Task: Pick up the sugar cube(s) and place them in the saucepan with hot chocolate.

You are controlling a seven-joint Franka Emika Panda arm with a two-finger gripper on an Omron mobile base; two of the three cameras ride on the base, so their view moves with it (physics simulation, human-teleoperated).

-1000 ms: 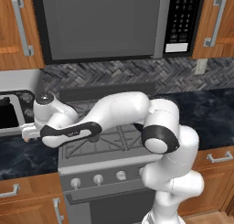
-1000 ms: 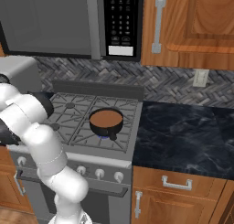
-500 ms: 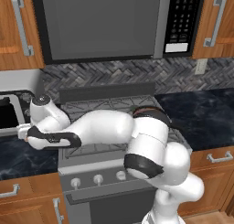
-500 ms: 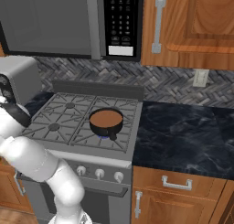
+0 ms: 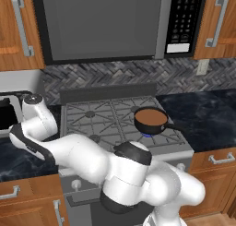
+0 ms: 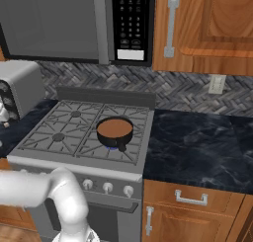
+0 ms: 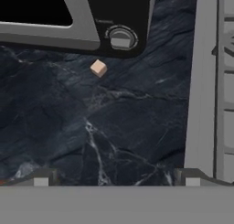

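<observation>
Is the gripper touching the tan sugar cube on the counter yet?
Apart. In the hand view the open gripper has its fingertips at the bottom, with bare dark counter between them and the sugar cube.

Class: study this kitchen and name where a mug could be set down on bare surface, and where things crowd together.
Free: the dark counter right of the stove, between backsplash and front edge. Also free: the marble patch in the hand view between the tan sugar cube and the stove's edge. Crowded: the saucepan takes one front burner, and the toaster oven with the arm fills the stove's left.

Dark marble counter [image 7: 114,136], tan sugar cube [image 7: 98,68], seemingly toaster oven [image 7: 91,22] behind
</observation>
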